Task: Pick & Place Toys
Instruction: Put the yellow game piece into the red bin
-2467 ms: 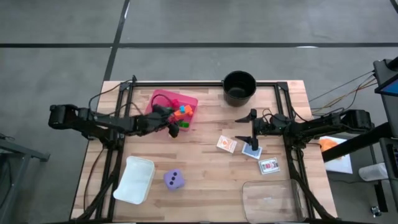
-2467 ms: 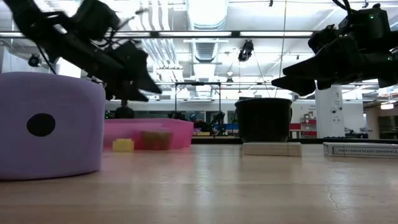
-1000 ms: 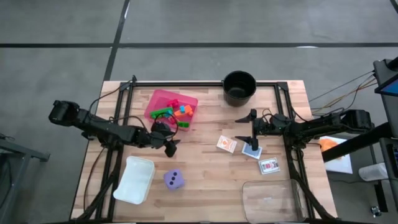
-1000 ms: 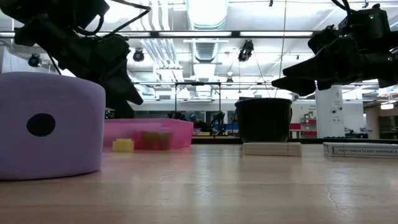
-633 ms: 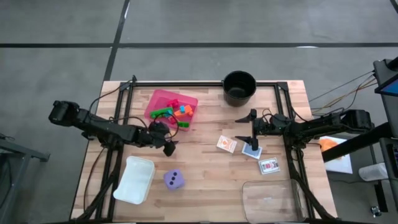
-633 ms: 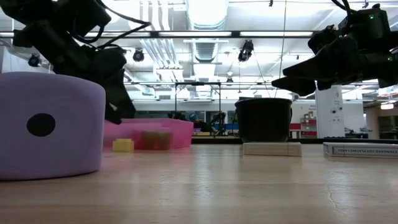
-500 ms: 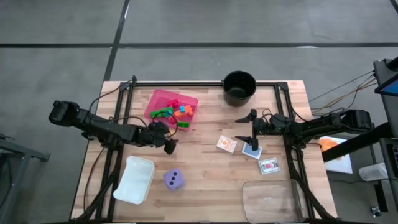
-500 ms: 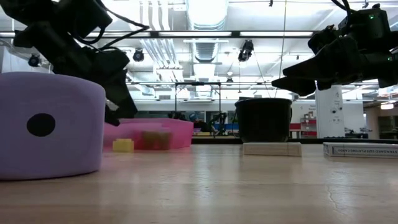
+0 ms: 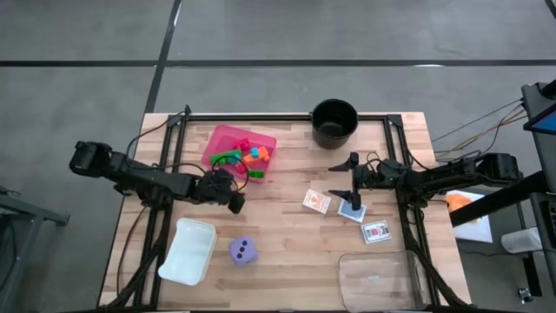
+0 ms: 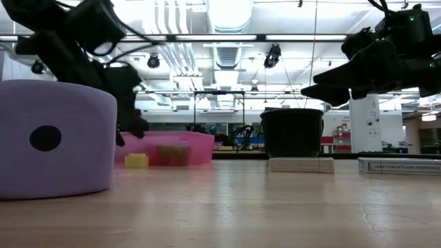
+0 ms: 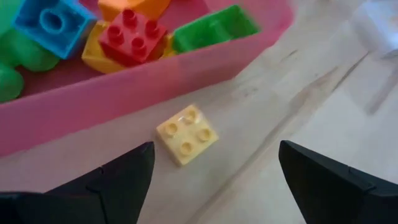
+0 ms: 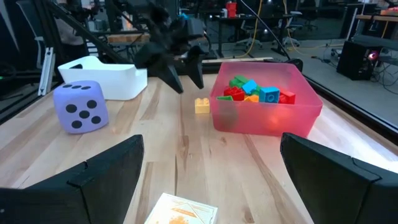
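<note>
**Yellow brick outside the tray**

We held the left gripper (image 11: 211, 171) wide open and empty above the small yellow plastic brick (image 11: 186, 134), which lay on the wooden table (image 9: 287, 235) just beside the pink square tray (image 11: 124, 93).

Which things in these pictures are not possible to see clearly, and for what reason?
- Yellow brick: high view, hidden under the left gripper.
- Purple die: low view, cut by the picture's edge.
- Card faces: high view, print too small.
- Inside of the black pot: low view, wall hides it.
- White tub: right wrist view, contents hidden by its wall.
</note>
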